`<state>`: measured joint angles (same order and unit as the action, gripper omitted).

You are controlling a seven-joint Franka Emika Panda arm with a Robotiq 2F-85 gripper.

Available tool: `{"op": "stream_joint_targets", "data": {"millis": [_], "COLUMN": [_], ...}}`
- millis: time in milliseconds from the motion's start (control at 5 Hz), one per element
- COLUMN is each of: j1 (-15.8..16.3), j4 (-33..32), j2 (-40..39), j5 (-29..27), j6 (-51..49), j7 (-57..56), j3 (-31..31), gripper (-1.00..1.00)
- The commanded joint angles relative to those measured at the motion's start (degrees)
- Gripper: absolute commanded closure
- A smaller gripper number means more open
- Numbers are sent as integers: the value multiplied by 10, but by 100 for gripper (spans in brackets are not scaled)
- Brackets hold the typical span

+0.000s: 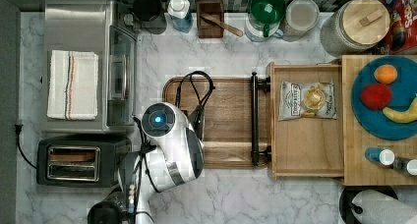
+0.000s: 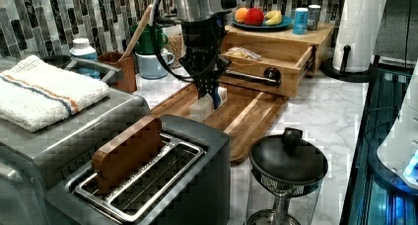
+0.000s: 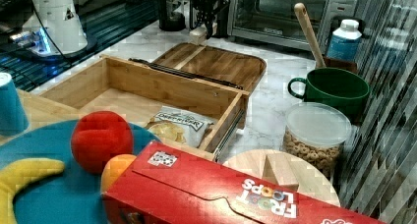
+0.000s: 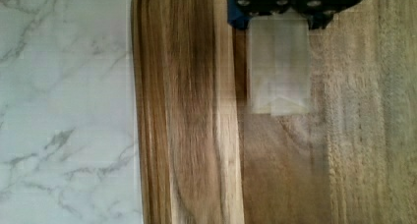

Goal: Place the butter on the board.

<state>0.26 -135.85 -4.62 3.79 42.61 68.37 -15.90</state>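
Butter [image 4: 279, 62]: closest to your wrist camera, a pale wrapped block held above the board [image 4: 196, 135].
Gripper [image 2: 211, 97]: your fingers sit either side of one end of the butter; they grip it.
Board: dark wood, next to the paler tray [image 1: 305, 145] with the black bar handle.
Toaster [image 2: 162, 185]: nearest in your left view.

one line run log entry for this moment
stage: placing | butter: held above board, near its edge | pincer: gripping the butter | chips bag: in tray
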Motion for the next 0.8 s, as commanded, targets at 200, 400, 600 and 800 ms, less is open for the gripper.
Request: {"op": "stream_joint_targets", "data": {"millis": [200,400,600,800], "j1": [29,28,25,28], "j4": [-17,-19,-31,-30], "j2": [-26,-29,-27,-42], "j5": [15,17,5,25], "j6": [32,33,59,76], "j7": [72,76,70,96], "j3": [-22,-22,-23,-24], "gripper": [100,100,-100,-100]}}
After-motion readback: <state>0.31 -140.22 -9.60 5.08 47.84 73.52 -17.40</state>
